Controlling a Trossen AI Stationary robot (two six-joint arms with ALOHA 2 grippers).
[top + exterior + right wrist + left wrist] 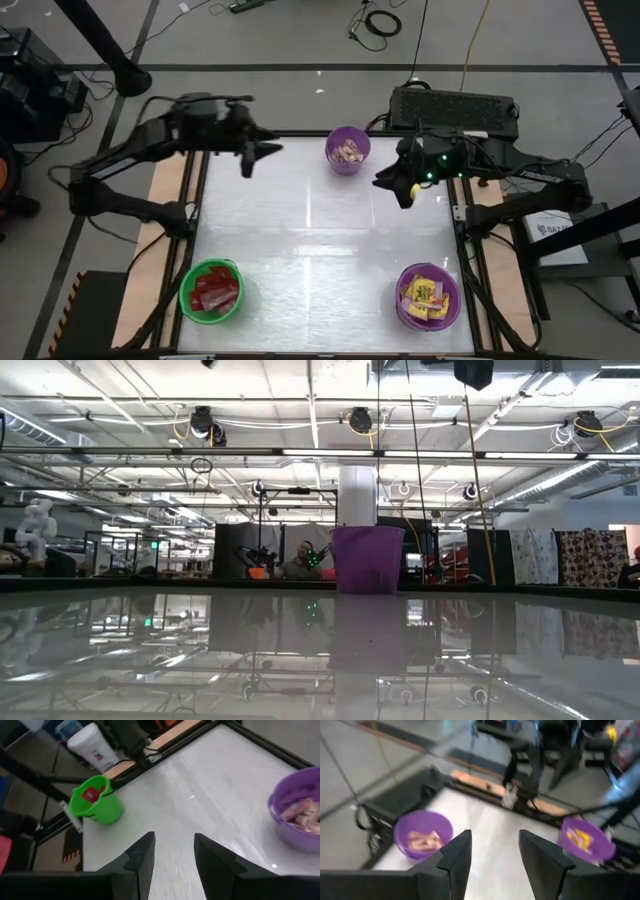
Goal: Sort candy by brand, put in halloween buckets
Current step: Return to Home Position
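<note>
The glossy white table (320,240), edged by dark rails, carries three pails. Seen from above, a purple bucket (348,169) stands mid-way along the top edge, a green bucket (184,297) bottom left, and a second purple bucket (401,312) bottom right.

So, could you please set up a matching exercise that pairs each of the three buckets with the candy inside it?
Buckets, placed by the high view:
1. green bucket
2. top purple bucket
3. bottom-right purple bucket

Candy:
a. yellow packets
b. red packets
c. pale tan pieces

Pairs: 1-b, 2-c, 3-a.

The left gripper and right gripper are open and empty.
</note>
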